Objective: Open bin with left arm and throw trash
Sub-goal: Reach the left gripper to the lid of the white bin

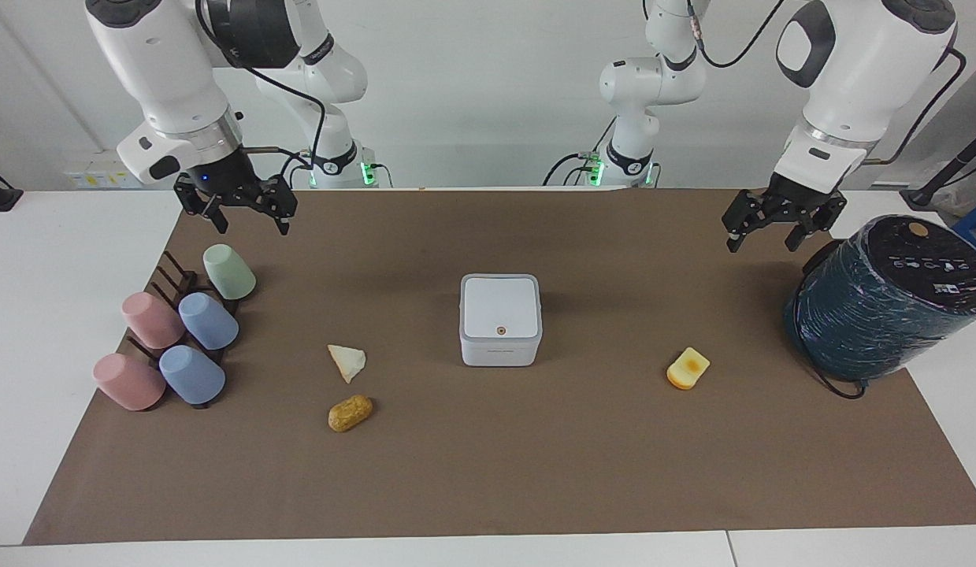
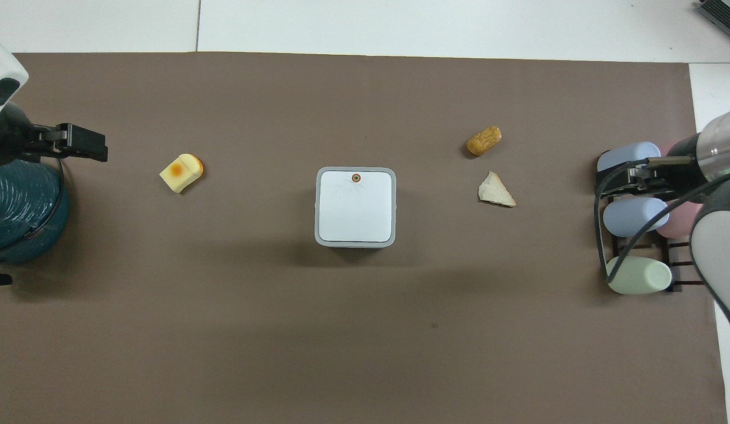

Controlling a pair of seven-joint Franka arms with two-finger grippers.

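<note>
The bin [image 1: 500, 319] is seen shut at the centre of the facing view, on the brown mat [image 1: 488, 472]. The left gripper [image 1: 773, 230] is held raised at the upper right, fingers spread wide and pointed down, beside the teal cylinder [image 1: 881, 315]. The right gripper [image 1: 250, 213] is held likewise at the upper left, spread open above the cup rack [image 1: 176, 331]. The toast slice [image 1: 688, 368] lies right of centre; the white wedge [image 1: 347, 362] and brown lump [image 1: 350, 413] lie left of centre.

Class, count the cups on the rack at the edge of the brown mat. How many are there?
5, all at the right arm's end: green cup nearest the robots, then two blue cups and two pink cups.
</note>
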